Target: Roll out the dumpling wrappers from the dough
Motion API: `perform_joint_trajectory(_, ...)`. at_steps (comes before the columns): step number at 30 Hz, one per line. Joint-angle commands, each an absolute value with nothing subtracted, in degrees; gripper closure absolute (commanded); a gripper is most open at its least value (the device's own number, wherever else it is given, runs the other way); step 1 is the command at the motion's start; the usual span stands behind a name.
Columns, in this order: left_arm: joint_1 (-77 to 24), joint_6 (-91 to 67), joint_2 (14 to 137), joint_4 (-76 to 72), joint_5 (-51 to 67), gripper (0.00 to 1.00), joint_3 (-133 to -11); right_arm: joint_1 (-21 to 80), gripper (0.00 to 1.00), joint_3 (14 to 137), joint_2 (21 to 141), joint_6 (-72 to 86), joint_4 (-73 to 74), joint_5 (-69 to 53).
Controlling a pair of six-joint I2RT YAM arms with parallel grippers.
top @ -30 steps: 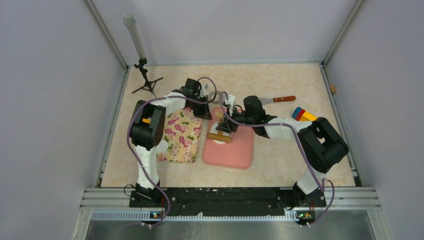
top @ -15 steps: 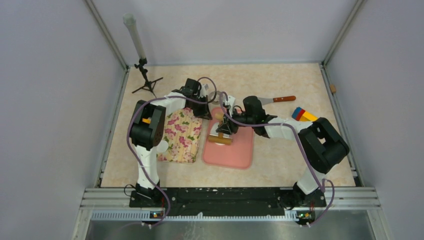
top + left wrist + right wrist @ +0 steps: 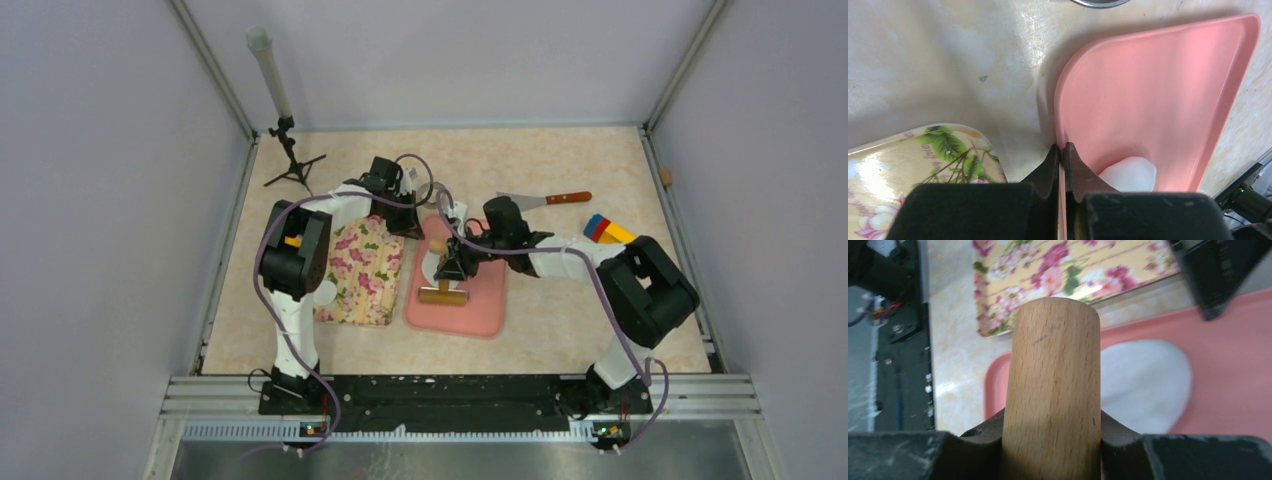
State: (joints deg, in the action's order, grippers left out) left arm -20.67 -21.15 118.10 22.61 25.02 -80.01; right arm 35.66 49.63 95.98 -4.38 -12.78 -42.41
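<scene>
The dough [image 3: 1144,384] is a flattened, irregular white sheet lying on the pink board [image 3: 480,300]. My right gripper [image 3: 452,270] is shut on a wooden rolling pin [image 3: 442,296], which lies across the board just nearer than the dough [image 3: 431,268]. In the right wrist view the pin [image 3: 1053,385] fills the space between the right gripper's [image 3: 1052,420] fingers. My left gripper [image 3: 1061,150] is shut on the pink board's [image 3: 1158,90] left rim, with the dough [image 3: 1128,174] just to its right. A round white dumpling wrapper lies on the floral tray's left side.
A floral tray [image 3: 362,270] lies left of the board, close to it. A metal ring [image 3: 1095,2] sits beyond the board's far corner. A wooden-handled spatula [image 3: 552,199] and coloured blocks [image 3: 605,229] lie to the right. A small tripod [image 3: 292,155] stands at the back left.
My right gripper has drawn the rolling pin toward the board's near edge, uncovering more of the dough behind it. The left gripper has kept its hold on the board's rim.
</scene>
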Motion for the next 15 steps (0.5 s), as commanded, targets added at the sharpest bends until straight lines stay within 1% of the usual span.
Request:
perform_joint_trajectory(1, -20.94, -20.12, 118.99, 27.81, 23.03, 1.0, -77.41, 36.91, 1.0, 47.83, 97.63, -8.22, 3.64, -40.55)
perform_joint_trajectory(8, -20.94, -20.13, 119.03, 27.86, 22.31, 1.0, -77.49, 35.59, 1.0, 53.35, 91.85, -4.75, 0.71, -42.85)
perform_joint_trajectory(13, -20.93, -20.21, 118.57, 27.43, 22.24, 1.0, -77.05, 32.64, 1.0, 53.75, 87.01, 4.99, -9.39, -40.82)
perform_joint_trajectory(15, -20.94, -20.3, 118.63, 27.35, 22.32, 1.0, -77.02, 31.76, 1.0, 54.91, 86.83, 7.74, -10.75, -39.49)
